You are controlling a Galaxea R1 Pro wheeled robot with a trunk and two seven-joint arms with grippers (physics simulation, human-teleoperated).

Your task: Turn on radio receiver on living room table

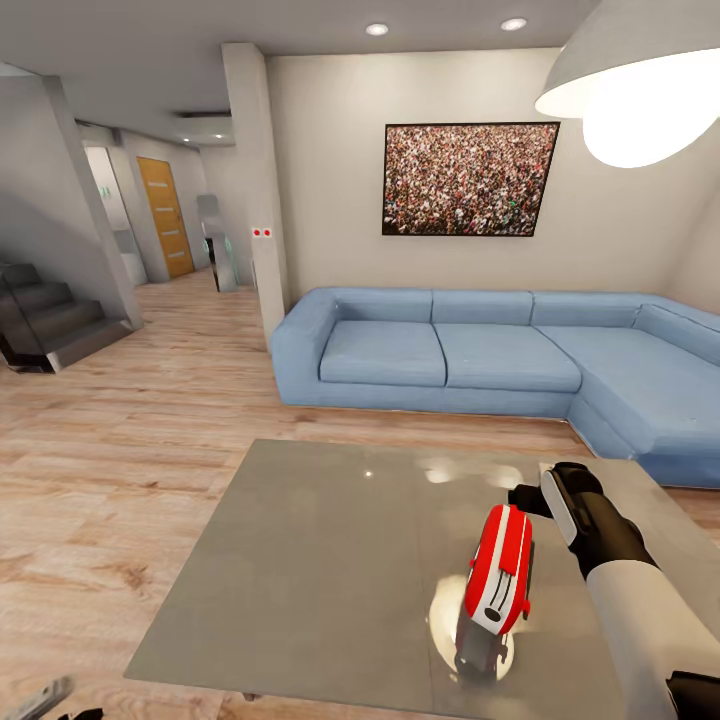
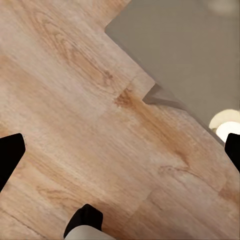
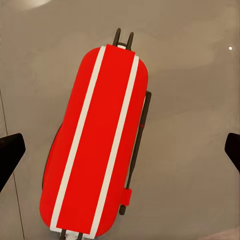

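Red and glossy, white-striped, standing on edge: radio receiver (image 1: 499, 572) on the grey table (image 1: 330, 560), over toward the near right corner, mirrored in the shiny top. Blue L-shaped sofa (image 1: 480, 355) beyond, crowd-photo picture (image 1: 468, 179) on the wall behind it, white pendant lamp (image 1: 640, 75) glaring at upper right and throwing bright spots onto the tabletop. Light wood floor (image 1: 120, 440) all round, dark stairs (image 1: 45, 315) off at far left.

Right arm reaching in over the table, right gripper (image 1: 540, 498) poised just above and beyond the radio's top edge, apart from it, not touching. Looking along the fingers in the right wrist view: red casing (image 3: 97, 145) lying squarely between the two dark fingertips (image 3: 10, 152), jaws spread wide with room to spare on both sides. Likely lined up that way so a tip can come down on the switch, though no button or dial face is showing from here — only the striped narrow edge and a thin dark antenna alongside.

Left gripper (image 2: 120, 150) held low and out of the way over bare floorboards beside the table's corner (image 2: 150, 85), fingers well apart, nothing between them. Sensible parking: keeps the left arm clear of the working side.

Next move, by the look of it: a careful press without toppling a box balanced on its edge.
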